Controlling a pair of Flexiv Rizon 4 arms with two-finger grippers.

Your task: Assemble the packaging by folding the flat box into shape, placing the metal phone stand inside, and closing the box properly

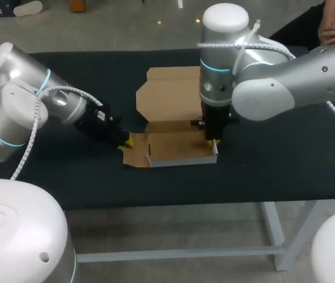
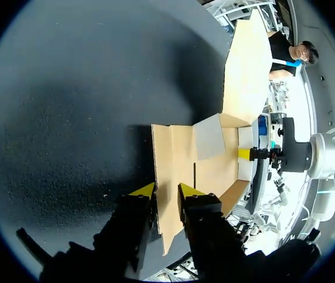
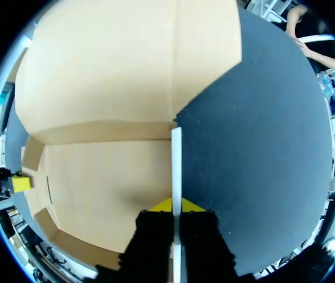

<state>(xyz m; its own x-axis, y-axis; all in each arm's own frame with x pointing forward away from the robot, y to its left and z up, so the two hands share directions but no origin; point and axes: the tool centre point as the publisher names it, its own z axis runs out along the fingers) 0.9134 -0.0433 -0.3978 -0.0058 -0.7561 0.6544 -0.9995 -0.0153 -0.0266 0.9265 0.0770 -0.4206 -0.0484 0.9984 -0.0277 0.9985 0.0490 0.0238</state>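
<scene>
Half-folded cardboard box mid black table. Left gripper at its left flap, hold can't be told. Right gripper pinched on the upright right wall. Lid panel lies flat beyond. Probably light, thin and easily creased, so grip near the folds. Phone stand unseen.

Robot lab, L arm, R arm, black table

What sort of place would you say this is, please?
Probably a robotics lab workbench: my left arm and right arm work at a black-topped table on a half-folded cardboard box.
</scene>
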